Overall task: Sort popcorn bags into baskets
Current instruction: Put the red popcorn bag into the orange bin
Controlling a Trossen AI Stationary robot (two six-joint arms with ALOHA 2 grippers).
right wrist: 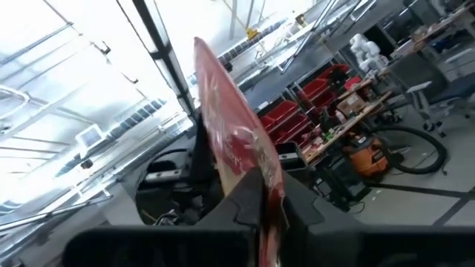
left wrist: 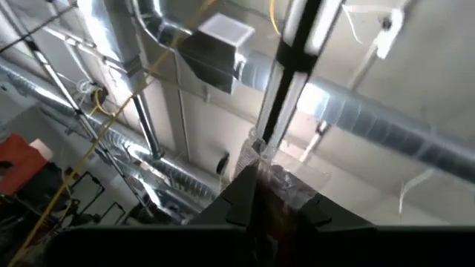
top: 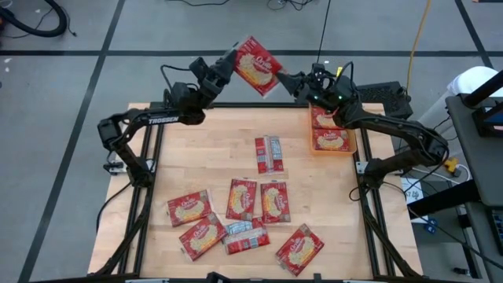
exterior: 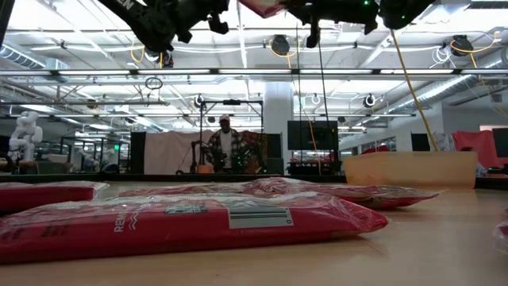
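1. A popcorn bag (top: 256,66) is held aloft, left of the basket (top: 333,148), pinched by both the left gripper (top: 229,61) and right gripper (top: 284,79).
2. A handover seems underway; release by one gripper is called for next.

We count seven popcorn bags (top: 243,199) on the table, two more in one orange basket (top: 332,143), one held aloft (top: 256,65), two arms.

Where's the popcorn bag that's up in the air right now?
In the high view the popcorn bag is held aloft past the table's far edge, between the left gripper and the right gripper, left of the orange basket.
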